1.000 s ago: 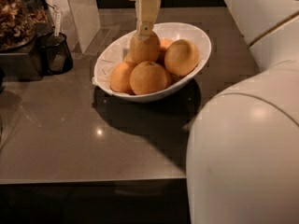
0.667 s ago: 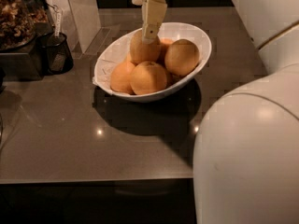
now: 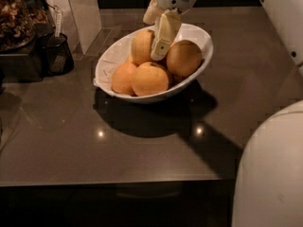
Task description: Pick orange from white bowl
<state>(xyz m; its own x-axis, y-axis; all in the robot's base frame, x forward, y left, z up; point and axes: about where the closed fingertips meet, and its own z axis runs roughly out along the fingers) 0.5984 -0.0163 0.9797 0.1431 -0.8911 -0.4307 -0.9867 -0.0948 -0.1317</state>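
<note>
View: camera view, looking down over a dark glossy counter (image 3: 142, 150).
Bowl: white bowl (image 3: 111, 56) sits on the counter at top centre, tilted rim higher at the back, and it's well loaded.
Orange: the pale, longish orange (image 3: 140, 46) stands upright at the back left of the pile, inside the bowl, its top rising above the other fruit.
Gripper: the gripper (image 3: 150, 50) comes down from the top edge, right over the bowl. It's wide open at the orange!
Fingers: one cream finger (image 3: 162, 34) lies flat against the orange's right side. The other is above and behind its top, tip in view. The gap between them is wider than the fruit.
Front fruit: a deeper round fruit (image 3: 150, 78) lies at the front centre, touching the orange from below.
Left fruit: another (image 3: 123, 77) sits just beside it, against the bowl's left wall.
Right fruit: a third (image 3: 183, 57) rests at the right, just beside the finger.
Cup: a small dark mesh cup (image 3: 57, 56) stands to the left of the bowl, well apart.
Panel: a pale upright panel (image 3: 78, 8) stands behind the cup.
Body: the robot's white shell (image 3: 272, 174) fills the lower right corner.
Shadow: a dark patch spreads on the counter in front of the bowl.
</note>
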